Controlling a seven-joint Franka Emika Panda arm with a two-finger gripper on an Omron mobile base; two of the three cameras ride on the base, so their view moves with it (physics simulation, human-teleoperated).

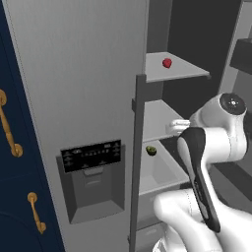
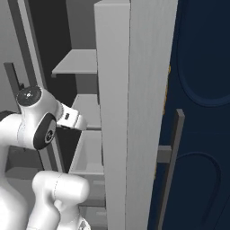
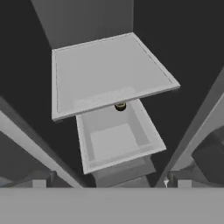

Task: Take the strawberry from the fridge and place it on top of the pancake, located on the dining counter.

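Strawberry [image 1: 167,63]: small red berry, sits alone on top shelf [image 1: 187,74] inside fridge [image 1: 78,88], toward shelf's right part.
Shelves: second shelf [image 1: 158,118] below the top one, bare in hand view; open bin [image 3: 118,140] under it.
Green fruit [image 1: 151,150]: small dark green-yellow round thing, at back edge of bin, partly tucked under second shelf.
Fridge: right side open, left door open too w/ black dispenser panel [image 1: 91,155] & long dark handle [image 1: 136,162].
Hand [image 1: 177,125]: inside fridge opening, level w/ second shelf, well below strawberry; fingers spread wide, holding nothing.
Cabinets [image 1: 15,197]: navy w/ gold handles, left of fridge.
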